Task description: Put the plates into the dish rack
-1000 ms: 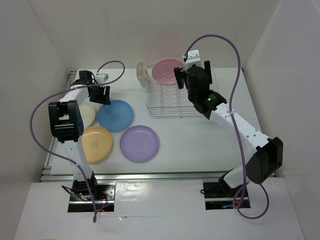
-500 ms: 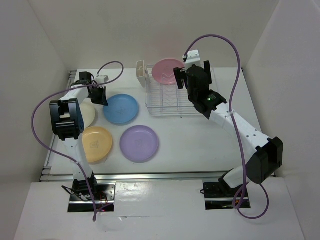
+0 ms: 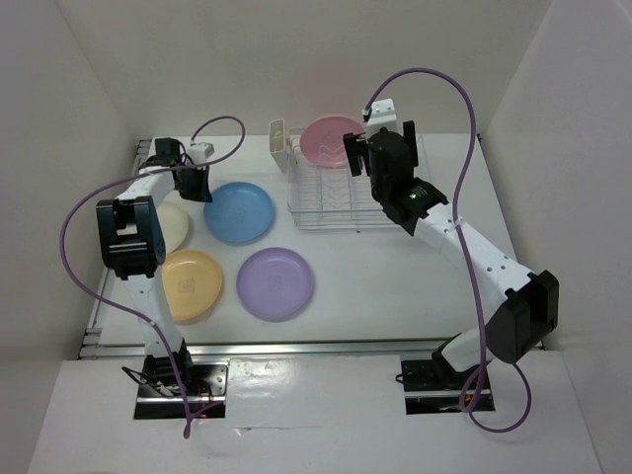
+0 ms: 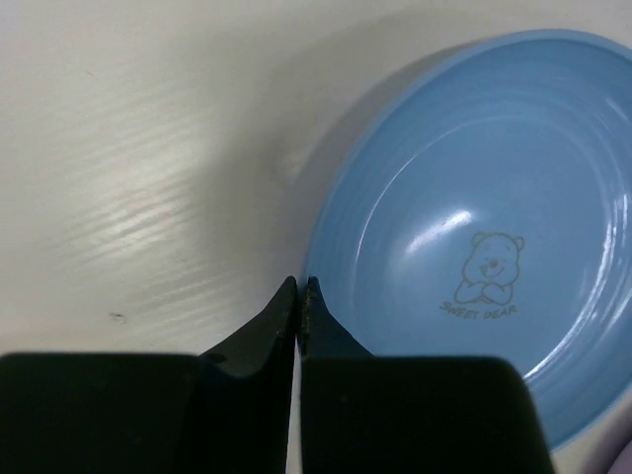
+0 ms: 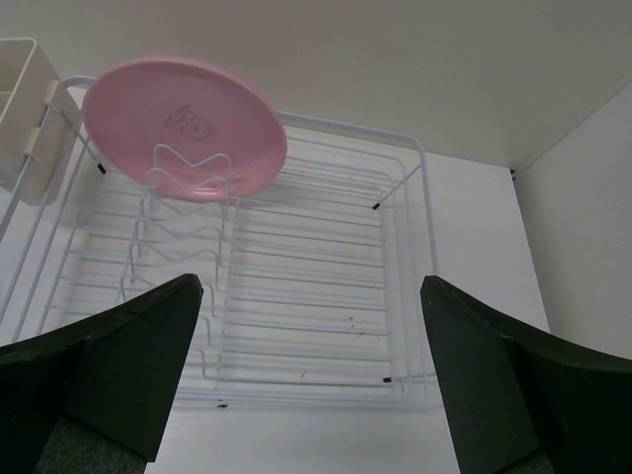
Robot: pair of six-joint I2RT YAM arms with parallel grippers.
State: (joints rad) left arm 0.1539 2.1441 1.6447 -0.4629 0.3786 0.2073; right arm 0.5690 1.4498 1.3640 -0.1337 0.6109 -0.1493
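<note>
Note the shift of the blue plate point(image 3: 240, 212) rightward, toward the dish rack point(image 3: 380, 202), against a second ago; now apart from the cream plate point(image 3: 176, 225), so easier to take by the rim. Observe left gripper point(image 4: 304, 296) pressed shut on that plate's left rim, holding it. Observe right gripper point(image 5: 308, 296) spread wide and empty above the rack, pink plate point(image 5: 183, 123) already upright beside the cutlery cup point(image 3: 277, 138). Count four plates left to load; orange-yellow plate point(image 3: 193, 283) and purple plate point(image 3: 276, 282) flat nearby, neither blocking the path.
</note>
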